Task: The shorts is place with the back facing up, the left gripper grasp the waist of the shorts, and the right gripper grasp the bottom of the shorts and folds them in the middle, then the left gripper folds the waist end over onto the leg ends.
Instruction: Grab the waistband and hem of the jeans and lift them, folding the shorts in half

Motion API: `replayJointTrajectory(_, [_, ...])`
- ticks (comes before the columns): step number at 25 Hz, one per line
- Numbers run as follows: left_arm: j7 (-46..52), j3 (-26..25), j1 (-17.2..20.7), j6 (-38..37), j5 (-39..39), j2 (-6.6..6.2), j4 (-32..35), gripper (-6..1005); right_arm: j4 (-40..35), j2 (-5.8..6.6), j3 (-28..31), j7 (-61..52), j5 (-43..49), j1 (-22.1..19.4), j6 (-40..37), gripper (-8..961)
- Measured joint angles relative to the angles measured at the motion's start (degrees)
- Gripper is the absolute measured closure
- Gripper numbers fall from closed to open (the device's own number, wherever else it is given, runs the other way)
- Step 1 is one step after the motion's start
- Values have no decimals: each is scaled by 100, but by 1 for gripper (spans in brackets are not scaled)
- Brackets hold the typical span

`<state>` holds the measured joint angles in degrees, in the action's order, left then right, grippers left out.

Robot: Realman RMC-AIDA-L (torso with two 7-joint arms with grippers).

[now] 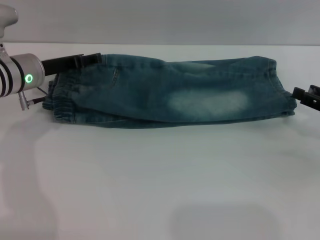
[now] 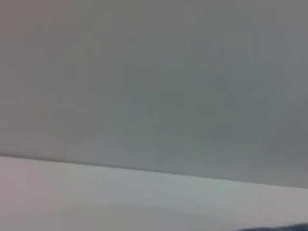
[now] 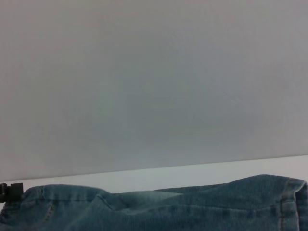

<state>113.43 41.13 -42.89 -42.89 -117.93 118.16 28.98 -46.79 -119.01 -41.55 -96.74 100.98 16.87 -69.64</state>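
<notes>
Head view: shorts (image 1: 170,92) folded lengthwise on table (image 1: 160,185); left gripper (image 1: 92,59) at far waist corner, grip can't tell; right gripper (image 1: 304,95) by hems (image 1: 280,90), grip can't tell.
Left wrist: table, wall.
Right wrist: denim.

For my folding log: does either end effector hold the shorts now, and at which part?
It cannot be told. The left end effector lies at the far waistband corner of the denim shorts; the right end effector is at the leg hems.
</notes>
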Motion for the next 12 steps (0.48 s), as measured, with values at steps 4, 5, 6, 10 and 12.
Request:
replayJointTrajectory(4, [-36,10,-7,213,7,26,-11,209,57,-6,145,158,-92,-22,-114,317])
replayJointTrajectory(5, [-38,14,4,207,30,27,-4,209,75,-8,153,198,-140,-26,-126,317])
replayJointTrajectory(6, [-61,16,31,170,92,28,16,210,100,-8,154,239,-182,-26,-138,317])
replayJointTrajectory(10, [-564,12,277,-334,871,10,81,210,201,3,104,315,-221,36,-154,318])
replayJointTrajectory(12, [-953,-3,487,-736,1480,-3,139,211,276,6,102,370,-222,88,-151,318])
